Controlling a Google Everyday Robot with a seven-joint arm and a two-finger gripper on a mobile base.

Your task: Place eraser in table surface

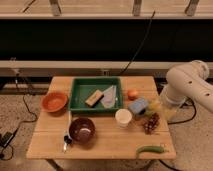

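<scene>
The eraser (93,98), a small tan block, lies at a slant inside the green tray (80,106), next to a grey folded cloth (109,97). The wooden table surface (110,142) carries the tray and everything else. My white arm (190,82) comes in from the right. My gripper (169,109) hangs at the table's right edge, well to the right of the tray and apart from the eraser. It holds nothing that I can see.
An orange bowl (54,101) stands at the left and a brown bowl (82,129) with utensils (66,136) at the front. A white cup (123,118), blue-grey box (137,106), orange fruit (132,94), grapes (152,123) and green vegetable (150,149) lie right of the tray.
</scene>
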